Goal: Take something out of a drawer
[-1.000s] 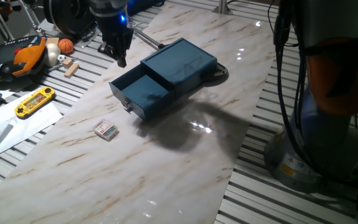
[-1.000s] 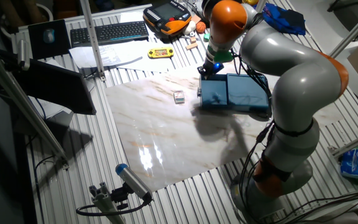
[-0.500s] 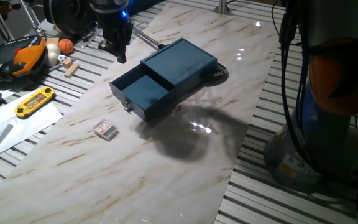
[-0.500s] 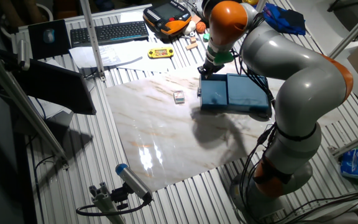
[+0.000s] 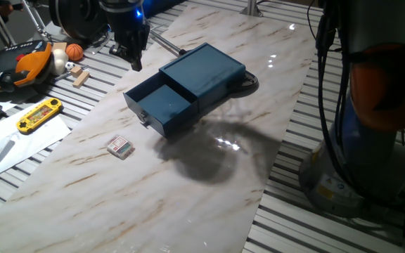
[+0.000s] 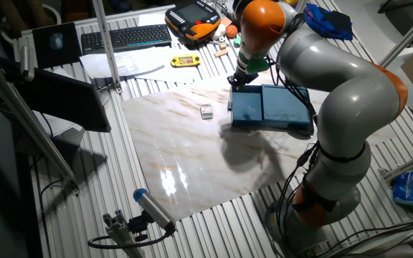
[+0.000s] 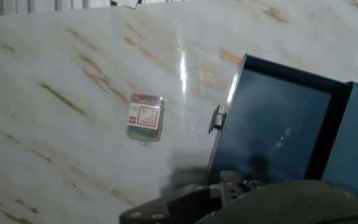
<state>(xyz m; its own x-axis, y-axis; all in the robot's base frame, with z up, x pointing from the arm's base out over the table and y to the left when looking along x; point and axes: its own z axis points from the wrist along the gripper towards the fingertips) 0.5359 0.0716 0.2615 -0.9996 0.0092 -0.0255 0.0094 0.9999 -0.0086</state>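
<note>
Below my black two-finger pincer sits the flat dark blue rectangular box on the pale marble-patterned worktop, its dark blue sliding drawer pulled out toward the side away from me. My pincer hangs in the air over the marble worktop, near the drawer's far corner, holding nothing. Its fingers are shut together, a dark clump in both fixed views, and the hand view shows the dark housing at the bottom of the frame.

From the hand view the drawer looks bare inside, with a small metal knob on its front wall. Beyond that knob, apart from the drawer and lying flat on the marble, is the small pale rectangular packet with a red and white pattern. In one fixed view the same packet lies well clear of the drawer front, farther from my pincer than the drawer is; in the other fixed view it sits just off the drawer's knob side.

Off the worktop, to the side of my pincer, a yellow handheld game rests on white paper — close by is a small wooden block.
</note>
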